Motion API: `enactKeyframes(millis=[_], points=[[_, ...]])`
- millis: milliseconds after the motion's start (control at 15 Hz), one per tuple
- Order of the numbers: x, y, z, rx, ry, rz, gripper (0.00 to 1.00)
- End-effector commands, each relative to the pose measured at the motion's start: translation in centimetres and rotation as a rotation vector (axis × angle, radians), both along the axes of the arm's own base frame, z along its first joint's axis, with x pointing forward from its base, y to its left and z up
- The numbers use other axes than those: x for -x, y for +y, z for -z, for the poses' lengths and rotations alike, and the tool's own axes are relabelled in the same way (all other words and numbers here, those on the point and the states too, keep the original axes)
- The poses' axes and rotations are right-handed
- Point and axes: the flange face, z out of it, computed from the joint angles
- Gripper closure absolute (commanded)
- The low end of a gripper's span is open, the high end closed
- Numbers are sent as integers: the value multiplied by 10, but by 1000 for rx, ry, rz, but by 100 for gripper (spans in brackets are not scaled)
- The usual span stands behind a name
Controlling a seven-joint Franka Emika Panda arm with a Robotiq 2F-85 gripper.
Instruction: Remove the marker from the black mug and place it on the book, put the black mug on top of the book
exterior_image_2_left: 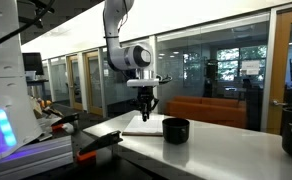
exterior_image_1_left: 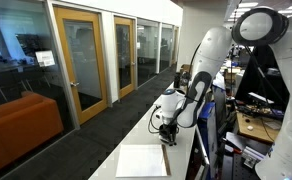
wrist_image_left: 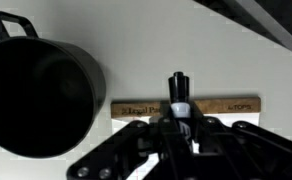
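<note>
1. 1 white arm (exterior_image_1_left: 208, 60) is the biggest thing here. It bends down from above over a long white table (exterior_image_1_left: 136, 138), and it shows in both exterior views.
2. 1 table carries everything. In the wrist view its bare white top (wrist_image_left: 166, 40) fills the space above the book and beside the mug.
3. 1 gripper (wrist_image_left: 179, 120) sits at the end of the arm, pointing straight down. Its jaws are drawn in close and clenched on the marker, with the dark stick pinched between them. In an exterior view the gripper (exterior_image_2_left: 146, 105) hangs over the book with a gap of air under it, touching neither the book nor the mug.
4. 1 book (exterior_image_1_left: 143, 160) lies flat on the table, white cover up, under and just in front of the gripper. In the wrist view little more than its tan edge strip with small print (wrist_image_left: 236, 104) shows, running across the picture right behind the marker. In an exterior view the book (exterior_image_2_left: 139, 127) is a thin pale slab beside the mug.
5. 1 black mug (exterior_image_2_left: 175, 130) stands upright on the table, just beside the book and not on it. From the wrist camera the mug (wrist_image_left: 36, 95) is seen from above, with its handle toward the top left corner, well clear of the jaws.
6. 1 marker (wrist_image_left: 178, 88) is the smallest thing, short and dark. It is out of the mug, held upright in the jaws, with its free end over the book's edge strip. Whether that end touches the book I cannot tell.
</note>
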Motion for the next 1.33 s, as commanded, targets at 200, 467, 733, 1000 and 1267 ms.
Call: enactKeyframes(millis=[200, 467, 733, 1000, 1267], points=[[9, 1, 49, -6, 22, -56, 95], [6, -4, 73, -7, 34, -68, 95], [-11, -8, 89, 5, 27, -55, 95], [-26, -6, 97, 10, 12, -54, 95], [-29, -7, 98, 15, 4, -57, 55]])
